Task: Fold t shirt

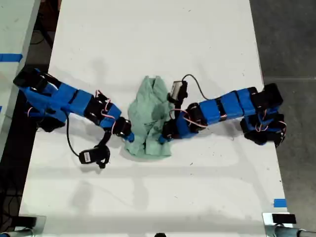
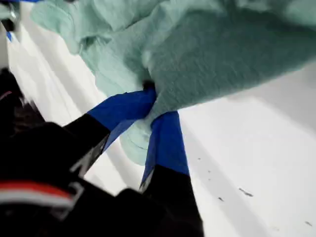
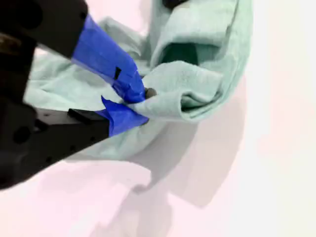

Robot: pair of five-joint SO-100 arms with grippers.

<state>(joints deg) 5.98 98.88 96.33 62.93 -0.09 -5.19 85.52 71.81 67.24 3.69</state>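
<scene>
The t shirt (image 1: 150,118) is a pale mint-green bundle, wrinkled, at the middle of the white table (image 1: 163,44). My first gripper (image 2: 152,111) is shut on a bunched edge of the t shirt (image 2: 212,54), its blue-taped fingers (image 2: 168,143) pinching the cloth. My second gripper (image 3: 136,103) is shut on a folded hem of the t shirt (image 3: 197,84), held slightly above the table. In the exterior view, one arm's gripper (image 1: 129,136) meets the bundle's lower left edge and the other arm's gripper (image 1: 164,137) its lower right. The wrist views do not show which arm is which.
A black camera module (image 1: 93,157) is fixed to the wrist of the arm at the exterior view's left. Another module (image 1: 177,90) sits above the arm at the exterior view's right. Blue tape (image 1: 279,203) marks the table's near edge at that view's right.
</scene>
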